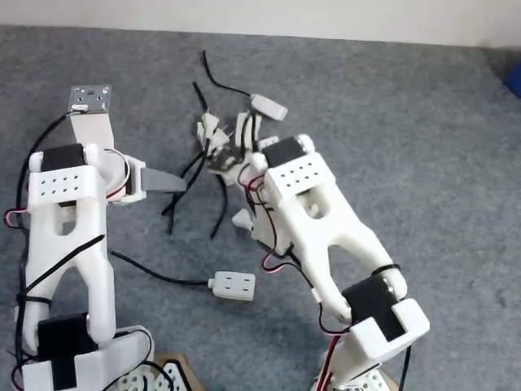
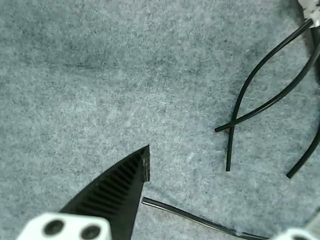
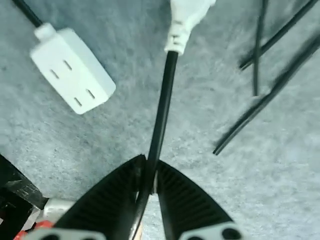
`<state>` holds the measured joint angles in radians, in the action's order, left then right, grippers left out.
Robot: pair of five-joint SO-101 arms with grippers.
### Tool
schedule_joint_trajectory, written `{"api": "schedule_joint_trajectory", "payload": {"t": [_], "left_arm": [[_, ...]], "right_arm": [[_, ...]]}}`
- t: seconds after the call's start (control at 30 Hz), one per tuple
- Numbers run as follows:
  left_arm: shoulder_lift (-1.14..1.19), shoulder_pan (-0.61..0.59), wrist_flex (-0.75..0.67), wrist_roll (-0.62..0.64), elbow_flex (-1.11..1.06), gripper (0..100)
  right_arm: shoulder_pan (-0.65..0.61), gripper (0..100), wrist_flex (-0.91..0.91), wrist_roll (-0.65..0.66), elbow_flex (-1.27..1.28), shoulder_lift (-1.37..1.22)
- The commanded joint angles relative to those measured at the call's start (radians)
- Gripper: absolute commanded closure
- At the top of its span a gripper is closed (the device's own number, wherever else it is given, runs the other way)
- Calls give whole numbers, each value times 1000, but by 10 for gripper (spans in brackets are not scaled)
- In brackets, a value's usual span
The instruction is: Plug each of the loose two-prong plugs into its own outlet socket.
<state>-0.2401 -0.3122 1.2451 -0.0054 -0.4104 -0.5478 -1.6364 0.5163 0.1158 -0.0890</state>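
My right gripper is shut on the black cord of a white two-prong plug. The plug hangs just beyond the fingertips, over the grey felt. Beside it lies a white outlet block with two pairs of slots facing up; in the high view this outlet block sits between the two arms. More white plugs with black cords are tangled at the back centre, by the right arm's wrist. My left gripper hovers left of that tangle, open, with nothing between its fingers.
Loose black cords lie on the felt in front of the left gripper, and one cord runs beneath it. A second white block lies at the back of the pile. The metal square at the back left is my left arm's own wrist camera.
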Motion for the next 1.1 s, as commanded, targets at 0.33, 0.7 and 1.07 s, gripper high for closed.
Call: {"api": "schedule_joint_trajectory", "payload": {"t": [0.33,0.7,1.07], "left_arm": [[-2,-2,-6,0,5,489],[-2,-7,-5,0,4,488],[-2,-8,-12,-2,-15,489]], "right_arm": [[-19,755,107,189,25,8],[-157,752,202,259,35,5],[-110,752,432,109,10,-170]]}}
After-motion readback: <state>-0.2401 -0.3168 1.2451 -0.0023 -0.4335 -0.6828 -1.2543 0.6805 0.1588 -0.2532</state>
